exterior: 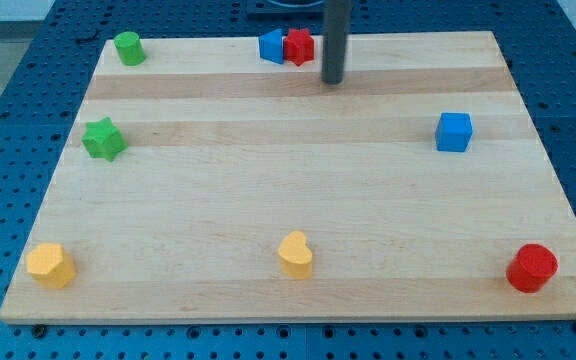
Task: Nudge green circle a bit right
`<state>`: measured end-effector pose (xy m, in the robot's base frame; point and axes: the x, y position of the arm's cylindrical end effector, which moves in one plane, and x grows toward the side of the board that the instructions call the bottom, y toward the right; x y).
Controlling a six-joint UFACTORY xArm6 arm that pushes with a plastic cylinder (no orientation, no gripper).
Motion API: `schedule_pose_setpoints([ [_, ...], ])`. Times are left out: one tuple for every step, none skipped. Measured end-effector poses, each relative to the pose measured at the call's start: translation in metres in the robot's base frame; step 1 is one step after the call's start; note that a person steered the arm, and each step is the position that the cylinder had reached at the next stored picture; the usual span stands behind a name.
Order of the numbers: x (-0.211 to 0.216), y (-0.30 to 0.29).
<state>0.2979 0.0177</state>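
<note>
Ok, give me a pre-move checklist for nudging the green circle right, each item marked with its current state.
1. Target found: green circle sits at the top-left corner of the board. Ok.
2. My tip is on the circle's left side, ready to push right: not ok; it stands far to its right, beyond the blue block and red block.
3. Tip touching the circle: not ok; well apart.
4. Room to the circle's right: ok; bare board before the blue block.
5. Not confused with the green star below it: ok.
</note>
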Motion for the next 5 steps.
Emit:
schedule_pose_setpoints([
  [0.014, -0.086],
  [0.01, -0.184],
  [-0.009, -0.269],
  [-0.012, -0.322],
  [-0.013, -0.323],
])
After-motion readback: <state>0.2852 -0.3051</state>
